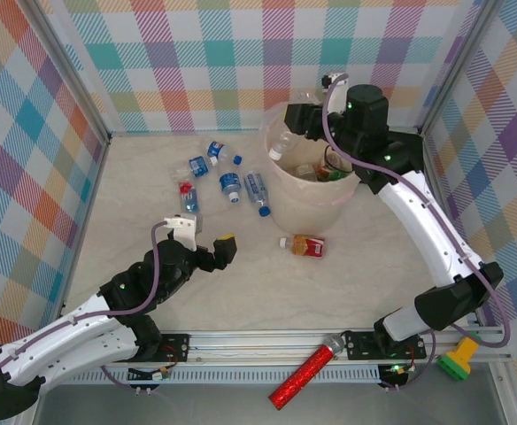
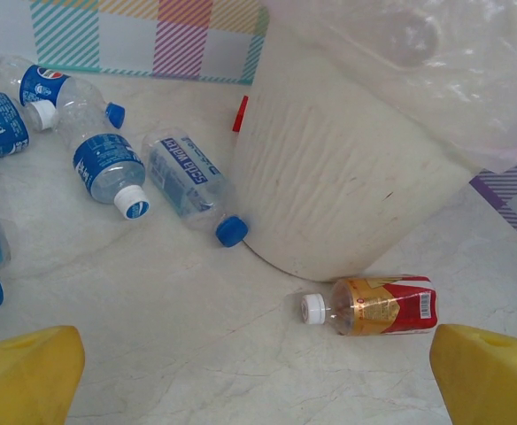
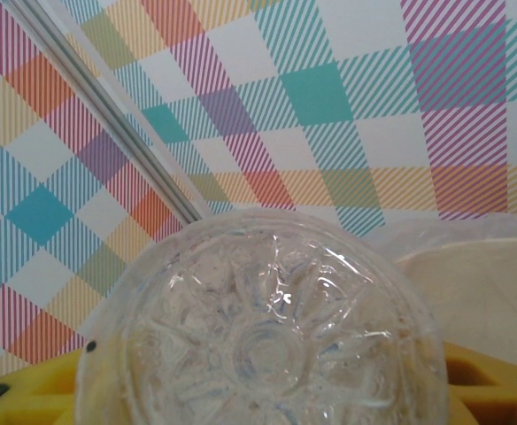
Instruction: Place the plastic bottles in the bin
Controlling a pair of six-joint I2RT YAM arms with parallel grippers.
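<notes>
plaid walls are ringing a pale marbled table [image 1: 374, 283]. left gripper [image 1: 221, 251] is hovering wide open, empty. blue-labelled bottles [image 1: 230, 184] are lying scattered left of the bin [image 1: 329, 197]. red-labelled bottle [image 1: 304, 245] is lying crosswise before it, cap pointing left. right gripper [image 1: 289, 128] is clamping a clear bottle [image 3: 258, 345] over the rim, probably neck-down.

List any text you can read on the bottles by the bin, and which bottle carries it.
"Soda water", as best I can read it: on the clear bottle beside the bin.
Round Pepsi-style logo, no readable word: on the blue-label bottle.
Red-label bottle: barcode; print too blurred.
Other labels: too small to read.
</notes>
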